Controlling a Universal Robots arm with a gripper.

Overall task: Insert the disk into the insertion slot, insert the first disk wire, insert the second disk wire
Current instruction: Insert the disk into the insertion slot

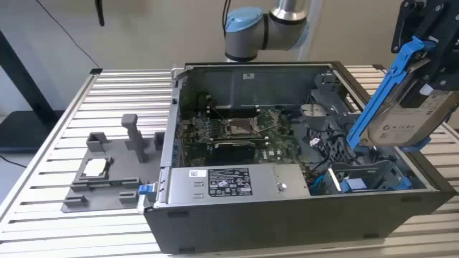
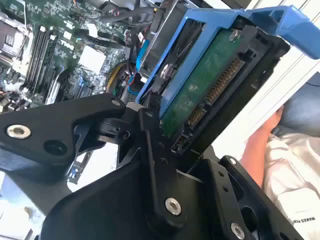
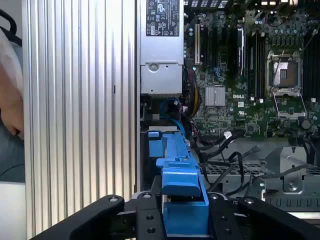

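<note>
One silver-grey hard drive in its bright blue plastic carrier [image 1: 407, 119] hangs tilted, clenched in the black jaws, above the grey metal drive bay with blue rails [image 1: 366, 180]. Squaring carrier to rails matters first; from here they look misaligned, though that is hard to judge.

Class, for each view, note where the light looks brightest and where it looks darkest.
Exterior view: even light, darkest inside the computer case. Second wrist view: washed-out white behind the disk. First wrist view: bright streaks on the ribbed table, circuit board dimmer.
</note>
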